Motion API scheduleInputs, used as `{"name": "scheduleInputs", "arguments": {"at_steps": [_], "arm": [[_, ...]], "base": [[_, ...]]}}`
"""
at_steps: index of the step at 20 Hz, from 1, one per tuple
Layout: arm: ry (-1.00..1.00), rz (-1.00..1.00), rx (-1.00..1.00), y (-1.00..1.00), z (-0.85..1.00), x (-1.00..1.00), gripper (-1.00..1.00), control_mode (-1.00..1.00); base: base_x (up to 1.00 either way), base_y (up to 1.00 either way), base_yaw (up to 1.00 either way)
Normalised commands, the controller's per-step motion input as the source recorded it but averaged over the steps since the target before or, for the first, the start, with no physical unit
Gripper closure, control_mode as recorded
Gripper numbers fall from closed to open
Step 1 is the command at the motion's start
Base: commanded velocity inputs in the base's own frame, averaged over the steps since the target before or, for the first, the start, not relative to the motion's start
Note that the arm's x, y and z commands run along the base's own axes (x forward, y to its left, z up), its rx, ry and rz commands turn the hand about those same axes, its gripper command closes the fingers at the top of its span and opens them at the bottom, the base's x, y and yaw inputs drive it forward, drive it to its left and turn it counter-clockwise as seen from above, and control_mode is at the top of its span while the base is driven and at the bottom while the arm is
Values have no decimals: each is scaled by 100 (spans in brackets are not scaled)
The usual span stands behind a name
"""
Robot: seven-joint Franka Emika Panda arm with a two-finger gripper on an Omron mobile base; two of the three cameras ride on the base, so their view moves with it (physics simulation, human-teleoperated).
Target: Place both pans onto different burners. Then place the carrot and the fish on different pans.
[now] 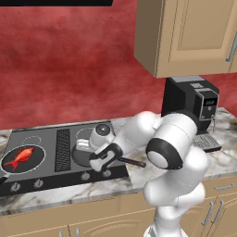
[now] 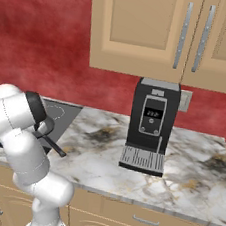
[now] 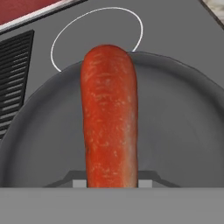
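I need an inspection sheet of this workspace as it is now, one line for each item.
Surface: marble counter with dark cooktop.
Job's things: fish lies in left pan on a burner; carrot is above right pan.
Clutter: coffee machine on the counter.
Grippers: gripper holds the carrot over the right pan.
Cables: nothing seen.
Surroundings: red wall, wooden cabinets.

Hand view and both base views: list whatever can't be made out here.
- Gripper fingertips: partly hidden in the hand view behind the carrot; shut on it.
- Right pan: mostly covered by the arm in the left base view.
- Left pan: handle cut off by the left edge.
- Cooktop: largely blocked by the arm in the right base view.
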Motion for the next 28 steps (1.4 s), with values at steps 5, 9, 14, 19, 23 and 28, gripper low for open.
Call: {"name": "scheduleInputs", "arguments": {"at_steps": [5,9,14,19,23,28], "arm": [[0,0,0,14,-12,15,100,-100],[0,0,0,12,-11,10,100,-100],[1,-1,-1,7,-16,12,100,-100],[1,-2,0,0,-13,7,-100,-100],[0,0,0,0,1,2,-100,-100],[0,0,3,0,31,0,-100,-100]], "base": [[0,0,0],[0,0,0],[0,0,0],[0,0,0],[0,0,0],[0,0,0]]}}
